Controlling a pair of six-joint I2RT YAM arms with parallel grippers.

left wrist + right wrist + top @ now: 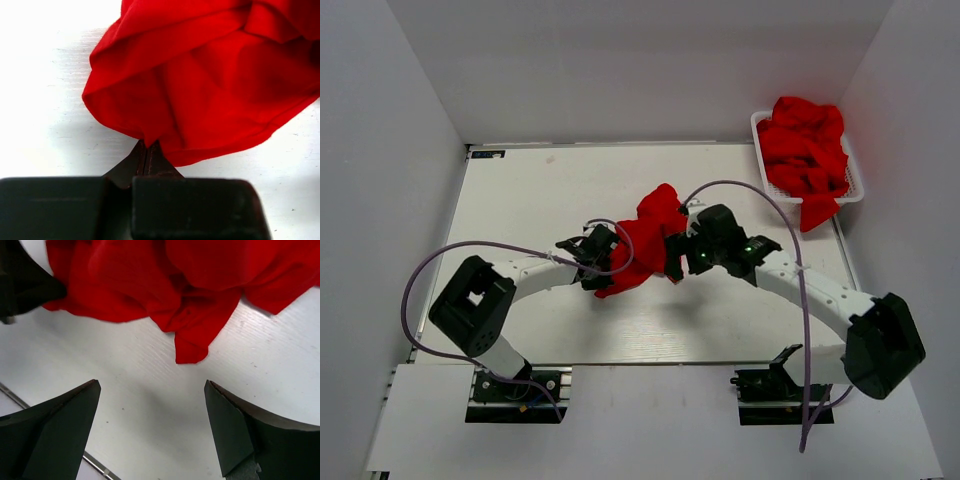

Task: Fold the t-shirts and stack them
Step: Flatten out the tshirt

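T-shirt (200, 85) between left jaws (edge only)

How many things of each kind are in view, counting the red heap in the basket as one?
White basket: 1
Red heap of shirts in it: 1
Loose red shirt: 1
Robot arms: 2
Total: 5

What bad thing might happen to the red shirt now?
The left fingers pinch only a small bit of the edge of the crumpled t-shirt, so it might slip out when pulled. The right fingers are open near a loose corner and may miss it. Bunched like this, it might not spread flat.
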